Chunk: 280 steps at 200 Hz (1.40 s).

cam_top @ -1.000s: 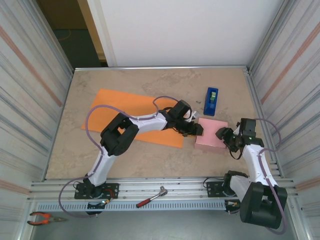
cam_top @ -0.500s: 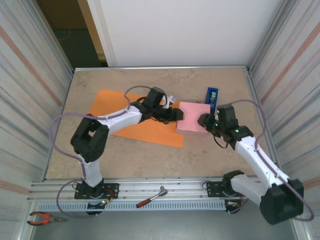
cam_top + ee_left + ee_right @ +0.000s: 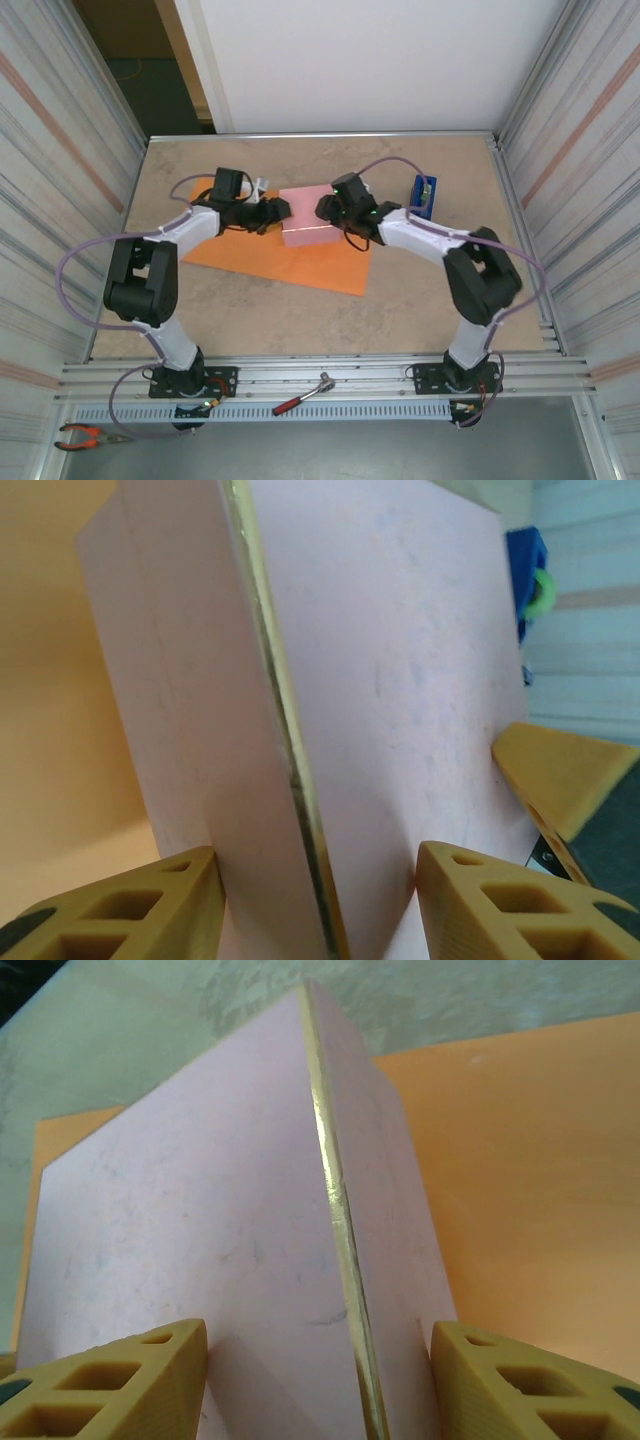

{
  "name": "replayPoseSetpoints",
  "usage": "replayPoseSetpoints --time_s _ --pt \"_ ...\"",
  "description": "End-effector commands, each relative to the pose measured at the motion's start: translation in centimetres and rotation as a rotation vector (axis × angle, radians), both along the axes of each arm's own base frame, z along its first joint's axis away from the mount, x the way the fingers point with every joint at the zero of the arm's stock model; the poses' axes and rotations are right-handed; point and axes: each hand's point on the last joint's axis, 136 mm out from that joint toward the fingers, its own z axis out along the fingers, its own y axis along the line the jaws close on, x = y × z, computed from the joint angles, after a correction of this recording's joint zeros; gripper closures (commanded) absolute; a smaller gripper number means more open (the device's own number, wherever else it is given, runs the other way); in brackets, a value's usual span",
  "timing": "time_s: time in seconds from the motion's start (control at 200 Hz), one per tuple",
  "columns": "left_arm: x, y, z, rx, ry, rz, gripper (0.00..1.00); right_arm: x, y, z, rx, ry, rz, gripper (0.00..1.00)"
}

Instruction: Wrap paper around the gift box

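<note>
The wrapping is only at its start: the paper [image 3: 310, 268] lies flat on the left half of the table [image 3: 430, 290], with no side turned up and no fold to see. The left gripper [image 3: 276, 210] is closed on the left edge of the box [image 3: 308, 216], one finger on each face. The right gripper [image 3: 326, 209] pinches the opposite edge in the same way, its jaws kept apart by the thickness of the box. The box is over the far edge of the paper; I cannot tell if it rests on it. Setting down, folding and taping are left, I judge. The tape dispenser [image 3: 424, 198] stands apart at the right. The table is beige and mottled, with a dark doorway [image 3: 140, 70] far left, a white wall [image 3: 380, 60] behind and ribbed metal walls [image 3: 60, 180] at both sides. On the near rail lies a wrench [image 3: 305, 393], and pliers lie on the grey surface in front at the left.
</note>
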Motion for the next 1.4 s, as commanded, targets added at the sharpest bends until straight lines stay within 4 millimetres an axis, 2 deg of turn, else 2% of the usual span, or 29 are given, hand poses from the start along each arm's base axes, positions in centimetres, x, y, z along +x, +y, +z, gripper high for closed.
replayPoseSetpoints --time_s 0.0,0.13,0.22,0.311,0.436,0.656,0.752,0.882,0.987,1.172,1.268,1.398 --pt "-0.9 -1.3 3.8 -0.122 -0.117 -0.135 0.47 -1.3 5.7 -1.2 0.08 0.04 0.102 0.43" --pt "-0.3 0.9 2.5 -0.096 -0.09 -0.082 0.47 -1.4 6.5 -2.9 0.08 0.066 0.093 0.42" --pt "0.1 2.2 2.1 -0.075 -0.08 -0.041 0.46 -2.0 6.4 -3.8 0.079 0.093 0.09 0.23" --pt "0.4 3.4 2.1 -0.056 -0.085 -0.005 0.41 -2.6 5.7 -4.2 0.067 0.107 0.086 0.08" --pt "0.9 4.9 2.4 -0.02 -0.094 0.039 0.36 -3.1 3.9 -3.8 0.055 0.11 0.079 0.0" --pt "1.3 6.9 2.9 0.041 -0.12 0.096 0.28 -4.4 -0.4 -3.9 0.05 0.117 0.032 0.01" --pt "1.4 7.5 2.9 0.064 -0.127 0.113 0.27 -5.4 -1.5 -4.1 0.057 0.124 0.033 0.0" --pt "1.2 7.8 3.4 0.077 -0.14 0.126 0.25 -6.6 -2.7 -5.0 0.054 0.149 0.034 0.05" --pt "0.7 8.1 3.8 0.088 -0.146 0.14 0.25 -7.3 -3.3 -5.4 0.063 0.157 0.042 0.13" --pt "-0.3 8.2 4.4 0.087 -0.146 0.151 0.23 -7.8 -3.8 -6.8 0.062 0.185 0.045 0.33" --pt "-0.8 8.2 4.5 0.095 -0.146 0.147 0.23 -7.9 -3.9 -7.3 0.081 0.181 0.039 0.33" --pt "-1.3 8.2 4.7 0.106 -0.148 0.137 0.22 -7.7 -2.7 -6.4 0.12 0.156 0.091 0.23"
